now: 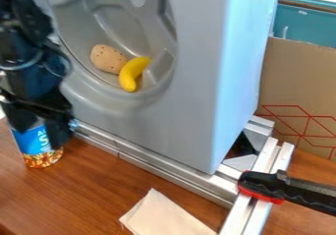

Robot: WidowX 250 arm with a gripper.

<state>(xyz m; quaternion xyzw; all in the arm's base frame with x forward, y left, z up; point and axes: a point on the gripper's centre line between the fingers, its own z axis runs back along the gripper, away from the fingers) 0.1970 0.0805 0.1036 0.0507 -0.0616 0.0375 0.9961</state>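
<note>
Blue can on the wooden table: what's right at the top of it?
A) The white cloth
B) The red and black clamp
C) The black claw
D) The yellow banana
C: the black claw hangs down right at the top of the blue can, while the yellow banana lies in the grey hollow.

lab | aluminium framing (153, 167) | clamp (283, 186) | toy washer (197, 81) on wooden table (85, 194)
</note>
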